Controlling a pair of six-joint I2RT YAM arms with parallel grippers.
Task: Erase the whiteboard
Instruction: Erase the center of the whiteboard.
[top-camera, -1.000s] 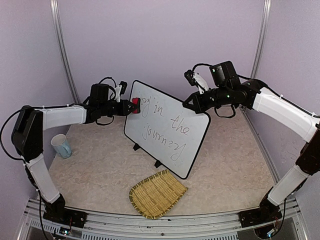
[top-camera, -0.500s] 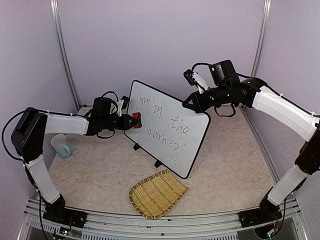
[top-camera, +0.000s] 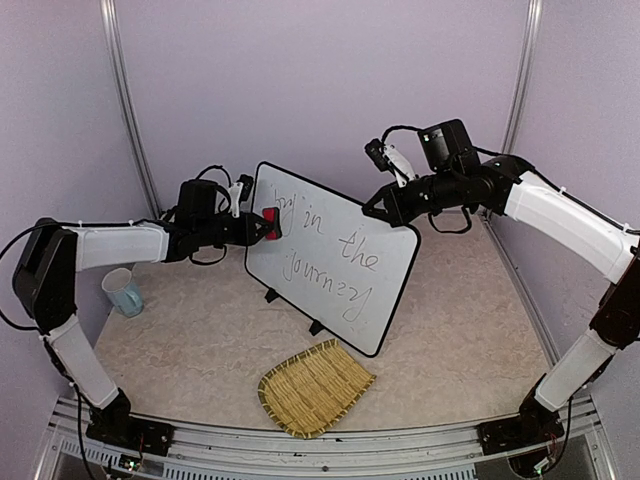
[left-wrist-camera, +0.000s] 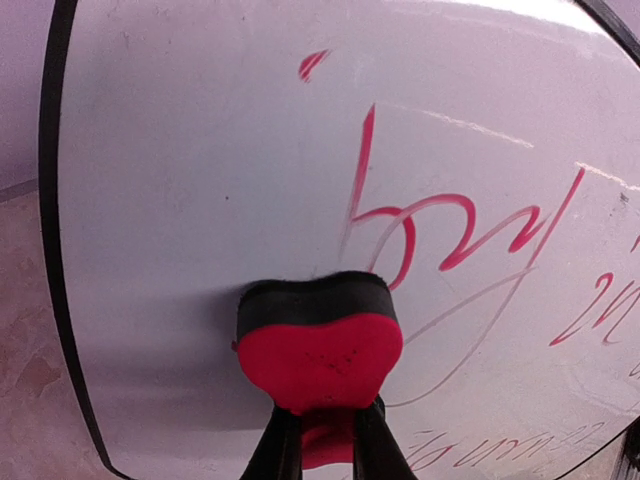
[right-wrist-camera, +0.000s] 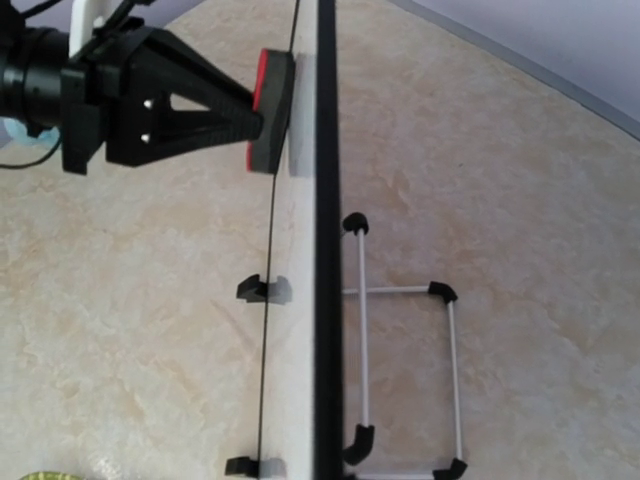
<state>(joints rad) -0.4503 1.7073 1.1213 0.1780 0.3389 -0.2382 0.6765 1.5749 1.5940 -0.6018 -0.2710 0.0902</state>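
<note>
The whiteboard (top-camera: 330, 260) stands tilted on the table and bears handwriting. My left gripper (top-camera: 262, 224) is shut on a red and black eraser (top-camera: 270, 222), whose black face is pressed against the board's upper left part. In the left wrist view the eraser (left-wrist-camera: 318, 350) sits just below the first red letter on the whiteboard (left-wrist-camera: 200, 150), with the left gripper (left-wrist-camera: 325, 415) pinching its red back. My right gripper (top-camera: 378, 208) is shut on the board's top edge near the right corner. Its fingers are out of the right wrist view, which looks down along the whiteboard's black rim (right-wrist-camera: 327, 250).
A pale blue mug (top-camera: 123, 292) stands at the left, below the left arm. A woven straw mat (top-camera: 313, 387) lies in front of the board. Two black feet (top-camera: 270, 294) hold the board's lower edge, and a wire stand (right-wrist-camera: 405, 290) props it from behind.
The left gripper slid the eraser down the board's left side, then back up. The first letter at the upper left is fainter. The right arm stayed put.
</note>
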